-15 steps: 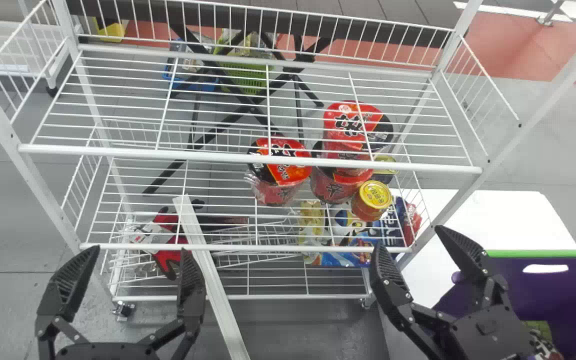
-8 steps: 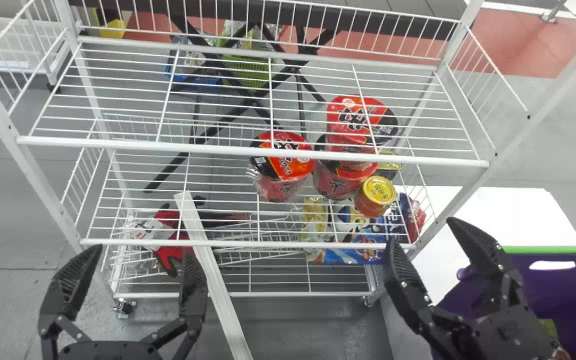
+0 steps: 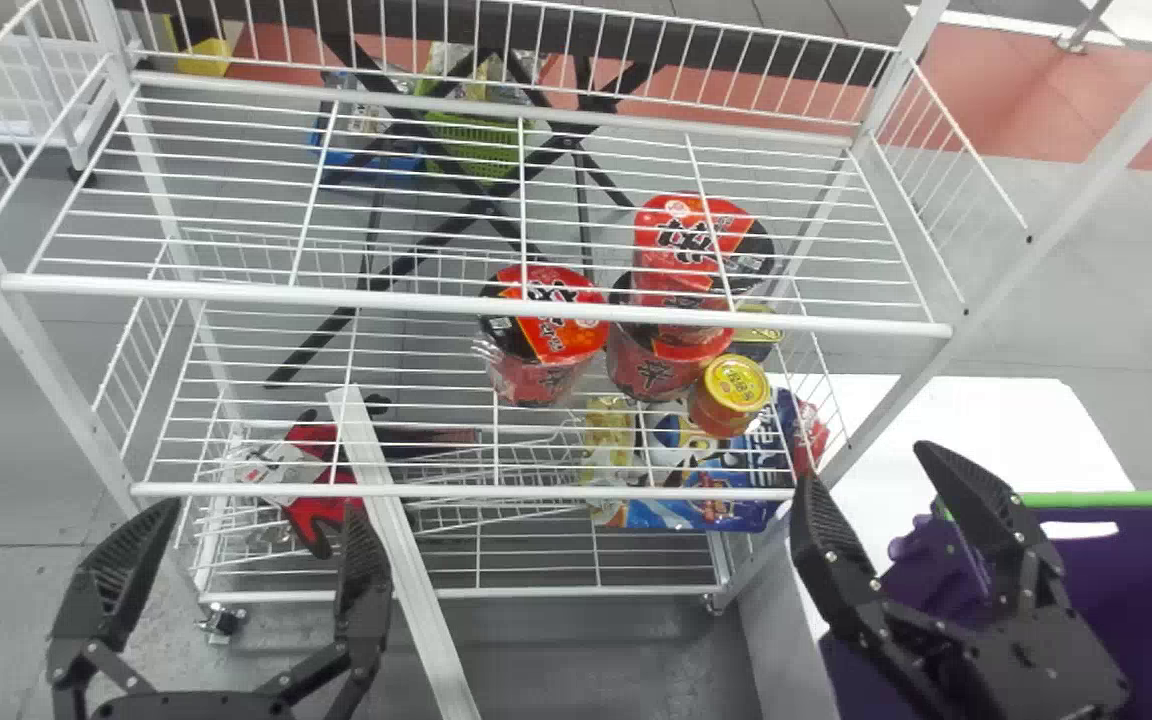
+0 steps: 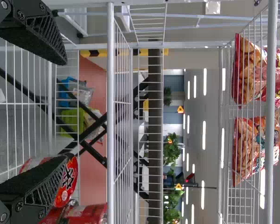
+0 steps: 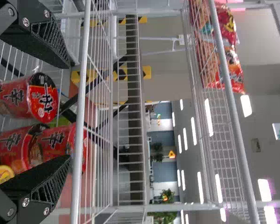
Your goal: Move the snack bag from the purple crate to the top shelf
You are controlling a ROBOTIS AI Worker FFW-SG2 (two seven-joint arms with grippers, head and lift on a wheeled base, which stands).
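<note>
At the right of the head view stands the purple crate (image 3: 1136,590) with a green rim; my right arm covers part of it, and no snack bag can be made out inside. My right gripper (image 3: 868,468) is open and empty, before the crate and right of the rack's right post. Open and empty too, my left gripper (image 3: 264,510) is low at the left before the rack. In the wrist views, the left gripper (image 4: 66,111) and right gripper (image 5: 69,112) face the rack. Red snack bags (image 4: 246,151) lie on the high top shelf (image 4: 269,93).
The white rack's middle shelf (image 3: 476,303) spans the head view. Below it are red noodle packs (image 3: 546,330), a yellow-lidded can (image 3: 736,385) and blue packages (image 3: 716,500). A white board (image 3: 401,560) leans at the front; a white table (image 3: 996,420) adjoins the right side.
The rack has shifted slightly left in the head view. The right gripper has moved right relative to the rack, and its arm now covers the green item seen in the crate earlier. Both grippers stayed open.
</note>
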